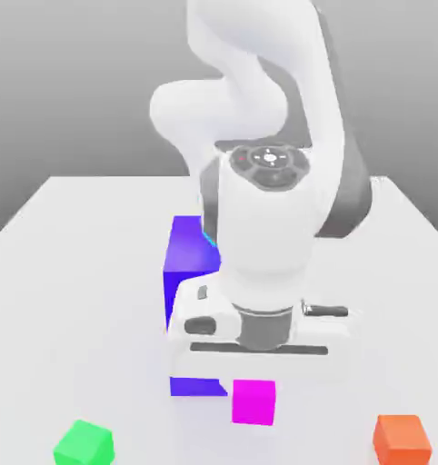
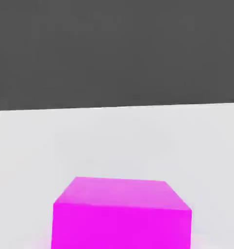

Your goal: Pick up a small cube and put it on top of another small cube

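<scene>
The small magenta-pink cube (image 1: 253,401) lies directly beneath my gripper (image 1: 258,361), whose white hand hangs low over the table in the exterior view. In the hand view the same pink cube (image 2: 121,214) is very close, standing on the white table with its top face in sight. Whether it is held or just lying under the hand, I cannot tell. A green cube (image 1: 84,443) rests at the front on the exterior view's left. An orange cube (image 1: 403,438) rests at the front on the exterior view's right.
A big blue block (image 1: 191,263) stands just behind and to the left of the pink cube, partly hidden by the arm. The white table (image 1: 68,272) stretches back to a grey backdrop, with open surface on both sides of the arm.
</scene>
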